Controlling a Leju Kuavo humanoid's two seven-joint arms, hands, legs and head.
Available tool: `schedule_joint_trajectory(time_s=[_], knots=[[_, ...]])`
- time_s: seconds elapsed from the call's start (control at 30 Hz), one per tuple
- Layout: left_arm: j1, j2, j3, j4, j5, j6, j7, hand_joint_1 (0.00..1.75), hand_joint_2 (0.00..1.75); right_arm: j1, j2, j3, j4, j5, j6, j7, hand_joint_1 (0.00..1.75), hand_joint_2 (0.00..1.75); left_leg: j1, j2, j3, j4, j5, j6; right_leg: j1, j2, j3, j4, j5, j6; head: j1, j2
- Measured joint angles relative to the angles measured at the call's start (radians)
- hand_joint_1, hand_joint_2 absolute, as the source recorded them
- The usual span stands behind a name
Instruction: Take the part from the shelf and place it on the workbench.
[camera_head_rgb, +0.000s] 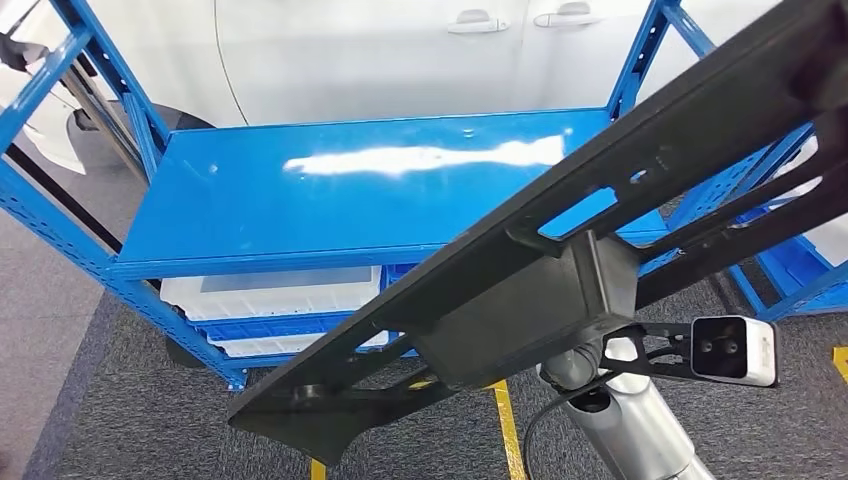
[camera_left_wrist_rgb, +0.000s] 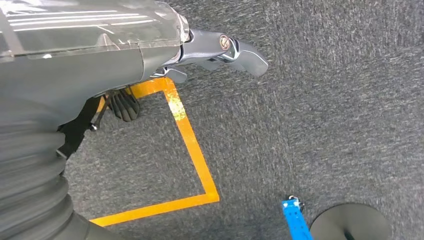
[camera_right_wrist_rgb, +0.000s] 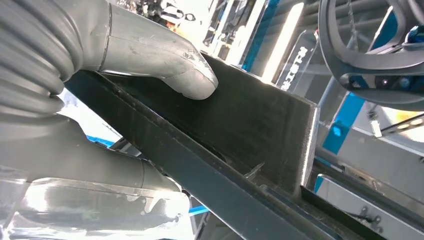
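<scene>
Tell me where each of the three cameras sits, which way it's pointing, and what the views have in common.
Head view: high on the body, looking forward and down at the blue shelf and the long black part; the silver right arm rises below.
Left wrist view: behind the left hand, facing the grey carpet and orange floor tape.
Right wrist view: behind the right hand, facing the black part it grips, thumb pressed on top.
Shared: head and right wrist views both show the part.
</scene>
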Motion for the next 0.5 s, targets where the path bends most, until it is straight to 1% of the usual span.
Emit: schedule_joint_trajectory(time_s=[0.03, 0.07, 0.1, 0.13, 0.17, 0.2, 0.23, 0.27, 0.3, 0.33, 0.37, 0.4, 0.43, 0.5], knots=[[0.003, -0.001, 0.001, 0.000, 0.000, 0.002, 0.000, 0.00, 1.75, 0.009, 0.000, -0.013, 0.001, 0.007, 0.028, 0.000, 1.75, 1.75, 0.002, 0.000, -0.007, 0.014, -0.019, -0.005, 0.000, -0.002, -0.005, -0.002, 0.009, -0.010, 0.000, 0.000], [0.006, -0.002, 0.002, 0.000, 0.000, 0.005, -0.001, 0.00, 1.75, 0.021, 0.002, -0.029, 0.003, 0.018, 0.061, 0.000, 1.75, 1.75, 0.004, -0.001, -0.018, 0.047, -0.054, -0.008, -0.001, -0.003, -0.013, -0.004, 0.018, -0.018, 0.000, 0.000], [0.009, -0.003, 0.005, 0.000, 0.000, 0.008, -0.002, 0.00, 1.75, 0.033, 0.005, -0.047, 0.005, 0.029, 0.092, 0.000, 1.75, 1.75, 0.004, -0.001, -0.035, 0.101, -0.101, -0.010, 0.000, -0.005, -0.022, -0.004, 0.026, -0.022, 0.000, 0.000], [0.010, -0.004, 0.008, 0.000, 0.000, 0.011, -0.003, 0.00, 1.75, 0.044, 0.011, -0.065, 0.008, 0.040, 0.117, 0.000, 1.75, 1.75, 0.004, -0.001, -0.052, 0.165, -0.148, -0.012, 0.002, -0.005, -0.034, -0.003, 0.035, -0.026, 0.000, 0.000], [0.011, -0.005, 0.012, 0.000, 0.000, 0.014, -0.004, 0.00, 1.75, 0.052, 0.016, -0.079, 0.011, 0.049, 0.131, 0.000, 1.75, 1.75, 0.004, -0.001, -0.066, 0.225, -0.180, -0.014, 0.004, -0.005, -0.046, -0.002, 0.044, -0.027, 0.000, 0.000], [0.012, -0.006, 0.016, 0.000, 0.000, 0.017, -0.004, 0.00, 1.75, 0.057, 0.021, -0.089, 0.015, 0.056, 0.134, 0.000, 1.75, 1.75, 0.004, -0.001, -0.068, 0.263, -0.190, -0.014, 0.007, -0.005, -0.060, 0.000, 0.053, -0.028, 0.000, 0.000], [0.012, -0.006, 0.019, 0.000, 0.000, 0.019, -0.004, 0.00, 1.75, 0.059, 0.025, -0.093, 0.019, 0.062, 0.130, 0.000, 1.75, 1.75, 0.004, -0.001, -0.054, 0.266, -0.180, -0.012, 0.009, -0.005, -0.072, 0.002, 0.061, -0.028, 0.000, 0.000], [0.012, -0.007, 0.021, 0.000, 0.000, 0.020, -0.004, 0.00, 1.75, 0.059, 0.028, -0.094, 0.023, 0.066, 0.122, 0.000, 1.75, 1.75, 0.003, -0.001, -0.022, 0.234, -0.157, -0.008, 0.011, -0.005, -0.084, 0.003, 0.070, -0.027, 0.000, 0.000], [0.011, -0.007, 0.022, 0.000, 0.000, 0.020, -0.005, 0.00, 1.75, 0.057, 0.030, -0.093, 0.026, 0.067, 0.108, 0.001, 1.75, 1.75, 0.001, -0.001, 0.027, 0.171, -0.133, -0.001, 0.013, -0.005, -0.094, 0.003, 0.078, -0.026, 0.000, 0.000], [0.010, -0.007, 0.022, -0.001, 0.000, 0.019, -0.005, 0.00, 1.75, 0.052, 0.031, -0.092, 0.030, 0.063, 0.090, 0.001, 1.75, 1.75, -0.003, 0.000, 0.080, 0.096, -0.123, 0.007, 0.015, -0.005, -0.102, 0.004, 0.086, -0.023, 0.000, 0.000], [0.008, -0.007, 0.024, -0.003, 0.000, 0.018, -0.006, 0.00, 1.75, 0.044, 0.030, -0.088, 0.034, 0.054, 0.068, 0.001, 1.75, 1.75, -0.007, 0.000, 0.120, 0.036, -0.118, 0.013, 0.016, -0.005, -0.107, 0.004, 0.094, -0.018, 0.000, 0.000], [0.007, -0.008, 0.025, -0.004, 0.000, 0.017, -0.006, 0.00, 1.75, 0.032, 0.029, -0.083, 0.038, 0.041, 0.045, 0.001, 1.75, 1.75, -0.011, 0.000, 0.144, -0.006, -0.120, 0.017, 0.016, -0.006, -0.111, 0.004, 0.102, -0.013, 0.000, 0.000], [0.007, -0.008, 0.026, -0.005, 0.000, 0.016, -0.005, 0.00, 1.75, 0.019, 0.025, -0.075, 0.042, 0.026, 0.025, 0.001, 1.75, 1.75, -0.015, 0.001, 0.149, -0.023, -0.122, 0.021, 0.015, -0.007, -0.112, 0.002, 0.109, -0.007, 0.000, 0.000], [0.006, -0.008, 0.029, -0.005, 0.000, 0.015, -0.003, 0.00, 1.75, -0.004, 0.012, -0.060, 0.049, 0.004, -0.001, 0.000, 1.75, 1.75, -0.013, 0.001, 0.138, -0.033, -0.103, 0.030, 0.012, -0.007, -0.116, -0.001, 0.120, 0.006, 0.000, 0.000]])
